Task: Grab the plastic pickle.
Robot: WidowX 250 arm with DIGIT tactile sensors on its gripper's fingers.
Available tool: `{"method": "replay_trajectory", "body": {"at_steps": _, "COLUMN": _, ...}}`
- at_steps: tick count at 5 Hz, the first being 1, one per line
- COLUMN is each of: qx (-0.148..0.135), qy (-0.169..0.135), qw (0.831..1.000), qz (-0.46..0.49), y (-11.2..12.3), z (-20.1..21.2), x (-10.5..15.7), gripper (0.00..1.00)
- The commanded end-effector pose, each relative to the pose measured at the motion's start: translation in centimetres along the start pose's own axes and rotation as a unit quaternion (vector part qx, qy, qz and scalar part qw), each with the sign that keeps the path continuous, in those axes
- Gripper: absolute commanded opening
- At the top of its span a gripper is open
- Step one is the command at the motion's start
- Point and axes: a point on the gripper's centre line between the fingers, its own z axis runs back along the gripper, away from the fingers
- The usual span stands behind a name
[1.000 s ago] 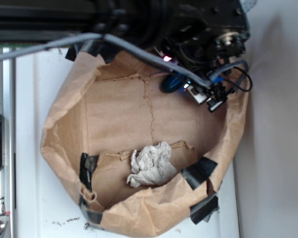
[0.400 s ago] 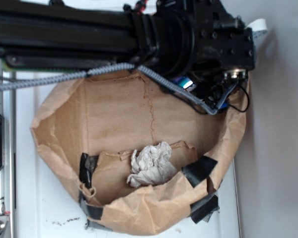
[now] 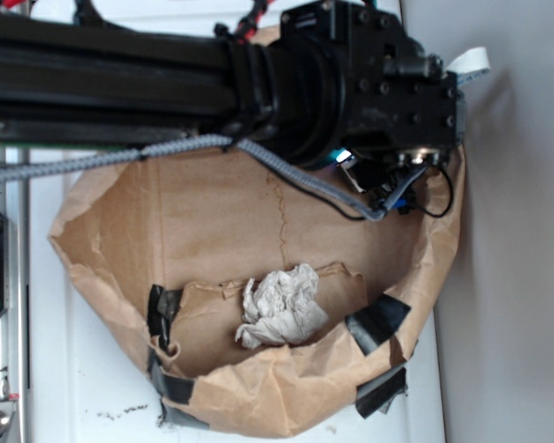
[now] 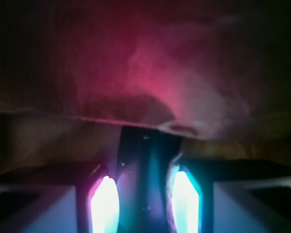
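In the wrist view a smooth, glossy, very dark piece, the plastic pickle (image 4: 148, 160), stands between my two glowing pads (image 4: 104, 204). My gripper (image 4: 145, 196) is closed against both of its sides, with brown paper just beyond it. In the exterior view the pickle is hidden under my black arm. Only a cyan glow shows at the gripper (image 3: 344, 159), at the far right inside of the brown paper bag (image 3: 212, 221).
A crumpled whitish paper wad (image 3: 282, 307) lies at the near side of the bag floor. Black tape patches (image 3: 379, 319) sit on the bag's near rim. A grey cable (image 3: 286, 166) hangs across the bag. A grey wall (image 3: 508, 277) stands to the right.
My arm has come up and now covers the bag's far rim and the dark piece seen near the gripper earlier. The bag's left rim has spread outward. The paper wad has not moved.
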Motion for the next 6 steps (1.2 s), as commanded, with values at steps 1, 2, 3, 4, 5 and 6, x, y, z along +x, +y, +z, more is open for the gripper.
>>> {"method": "replay_trajectory", "body": {"at_steps": 1, "qx": -0.057, "qy": -0.028, "qw": 0.998, "qz": -0.028, "y": 2.2, "z": 5.6, "x": -1.7, "gripper": 0.00}}
{"method": "replay_trajectory", "body": {"at_steps": 2, "qx": -0.094, "qy": -0.049, "qw": 0.993, "qz": -0.054, "y": 4.0, "z": 8.6, "x": -3.8, "gripper": 0.00}}
{"method": "replay_trajectory", "body": {"at_steps": 3, "qx": -0.111, "qy": -0.075, "qw": 0.987, "qz": -0.083, "y": 4.9, "z": 9.4, "x": -4.9, "gripper": 0.00}}
{"method": "replay_trajectory", "body": {"at_steps": 4, "qx": -0.093, "qy": -0.084, "qw": 0.987, "qz": -0.097, "y": 4.8, "z": 8.9, "x": -5.5, "gripper": 0.00}}
{"method": "replay_trajectory", "body": {"at_steps": 5, "qx": -0.087, "qy": -0.079, "qw": 0.989, "qz": -0.093, "y": 4.4, "z": 8.7, "x": -5.4, "gripper": 0.45}}
{"method": "replay_trajectory", "body": {"at_steps": 6, "qx": -0.098, "qy": -0.071, "qw": 0.988, "qz": -0.097, "y": 2.9, "z": 7.7, "x": -4.4, "gripper": 1.00}}
